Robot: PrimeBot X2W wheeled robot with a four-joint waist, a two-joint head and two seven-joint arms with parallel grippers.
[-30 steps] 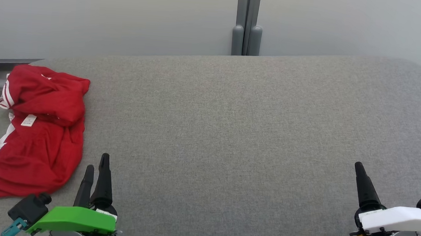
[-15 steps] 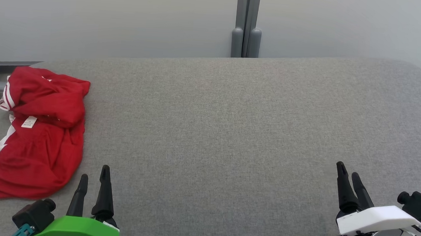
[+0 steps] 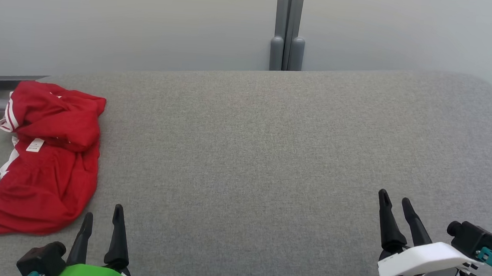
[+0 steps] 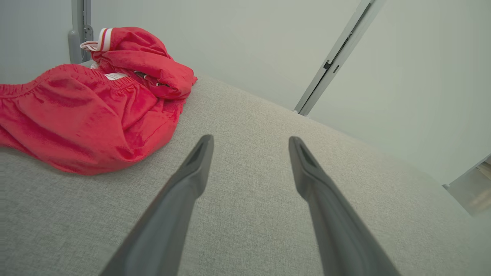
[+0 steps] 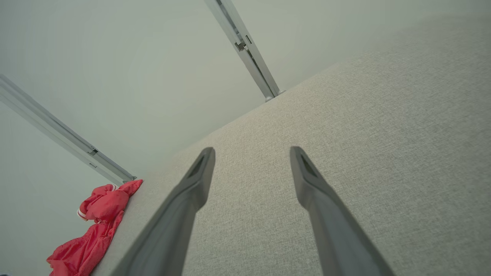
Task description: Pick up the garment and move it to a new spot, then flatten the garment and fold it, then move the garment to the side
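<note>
Crumpled red white-trimmed garment (image 3: 43,158) sits at our nine o'clock on the grey fabric cushion (image 3: 270,157). Left gripper (image 3: 103,212) and right gripper (image 3: 394,197) gape empty; left's nearest, probably our grabber.

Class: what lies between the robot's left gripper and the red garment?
Only bare grey cushion lies between the left gripper and the red garment. The head view and the left wrist view both show this.

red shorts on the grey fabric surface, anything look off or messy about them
The red shorts lie crumpled in a heap at the left edge of the grey fabric surface, one end bunched over the rest. A white label faces up, so part looks turned inside out. No tear or spill shows.
</note>
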